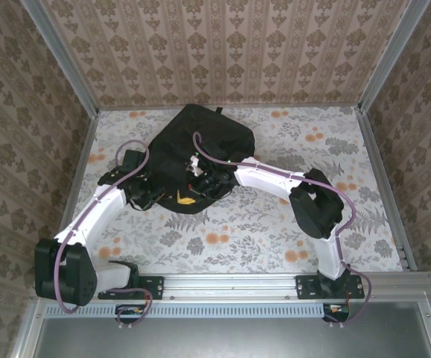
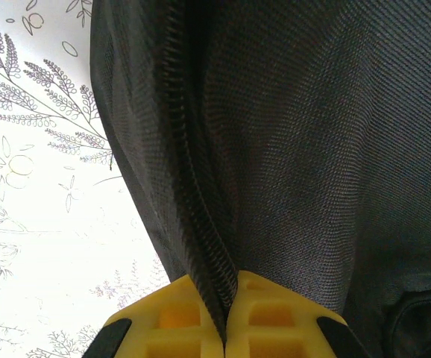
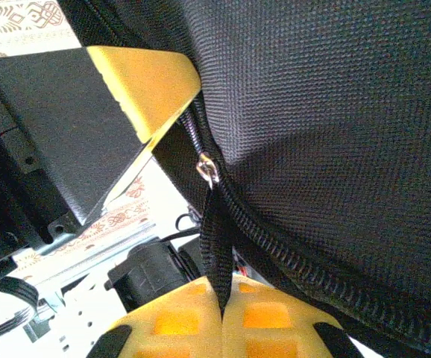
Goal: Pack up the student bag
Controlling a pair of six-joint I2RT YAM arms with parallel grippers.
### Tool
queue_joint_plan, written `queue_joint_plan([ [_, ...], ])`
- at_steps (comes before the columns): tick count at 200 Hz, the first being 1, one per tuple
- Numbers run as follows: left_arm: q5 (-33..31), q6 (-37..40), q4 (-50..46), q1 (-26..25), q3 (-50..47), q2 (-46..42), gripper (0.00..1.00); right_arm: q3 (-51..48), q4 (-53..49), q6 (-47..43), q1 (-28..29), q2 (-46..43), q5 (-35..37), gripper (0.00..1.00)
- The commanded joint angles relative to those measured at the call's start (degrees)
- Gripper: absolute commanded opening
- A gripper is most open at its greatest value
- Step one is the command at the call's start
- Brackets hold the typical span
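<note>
Right wrist cam: right end effector (image 3: pixel 221 294) is pressed together, pinching the black pull strap (image 3: pixel 215 231) that hangs from the metal slider (image 3: pixel 208 170) on the zip (image 3: pixel 312 272) of the student bag (image 3: pixel 335 104). Left wrist cam: left end effector (image 2: pixel 227 298) is closed too, nipping the bag's zip edge, w/ the teeth running up and away from it and the floral desk (image 2: pixel 29 186) beside. Top cam: bag lies at the far middle of the desk, both arms reaching its near side, one from each side. Progress, my read: we're at the zip stage, one side bracing and the other on the pull. Can't tell if the zip is opening or closing, or what's inside. If closing, the task is nearly done; if opening, packing hasn't started.
</note>
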Motion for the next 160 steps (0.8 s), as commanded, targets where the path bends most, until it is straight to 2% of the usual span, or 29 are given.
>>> queue_joint_plan([
  [1, -7.8, 2.7, -3.4, 0.8, -1.4, -1.2, 0.00, 0.5, -3.3, -1.6, -0.6, -3.9, -0.2, 0.00],
  [28, -8.0, 2.8, -3.4, 0.2, -2.0, -1.5, 0.00, 0.6, -2.5, 0.1, -1.4, -3.8, -0.9, 0.00],
  [62, -10.4, 3.7, -4.1, -1.5, -1.4, -3.7, 0.00, 1.2, 0.0, 5.8, -2.6, -1.6, -5.4, 0.00],
  [128, -12.7, 6.5, -5.4, -2.2, -1.3, -5.7, 0.00, 0.7, -4.6, 3.2, -4.2, -2.2, -5.9, 0.00],
  [160, -8.3, 6.3, -1.0, -4.4, -2.2, -6.1, 0.00, 1.4, -3.9, 1.0, -3.7, -2.2, -5.3, 0.00],
])
